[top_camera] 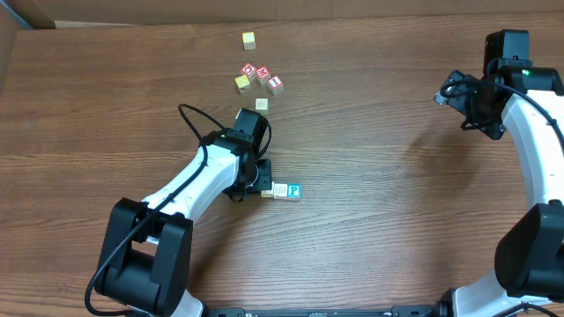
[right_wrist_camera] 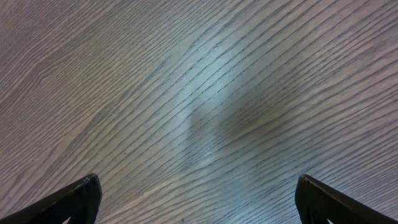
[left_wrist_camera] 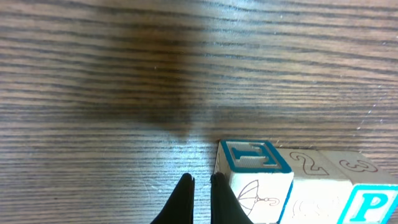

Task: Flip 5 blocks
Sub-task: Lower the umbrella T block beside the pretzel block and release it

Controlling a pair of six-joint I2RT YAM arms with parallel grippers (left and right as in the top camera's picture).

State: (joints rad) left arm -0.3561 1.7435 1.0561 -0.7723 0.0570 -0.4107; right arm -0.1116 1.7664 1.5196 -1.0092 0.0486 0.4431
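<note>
The left gripper (left_wrist_camera: 201,190), fingers pressed together on nothing, stands just beside the end block (left_wrist_camera: 254,177) of the short row of blocks (top_camera: 284,191) near the middle of the table (top_camera: 397,229), so I think it should open first and turn only this 1, while the right gripper (right_wrist_camera: 198,190) hangs wide apart.

Overhead looks straight down on whole table (top_camera: 397,246), left wrist view low, close, sharing block row (top_camera: 284,191), right wrist close above wood.

table (top_camera: 379,220): we see a brown wood-grain top, filling nearly every view
far left: we note a pale tan strip (top_camera: 26,11) past the table edge, can't tell what
light: soft, we see a pale sheen (right_wrist_camera: 211,87) on the grain
</note>
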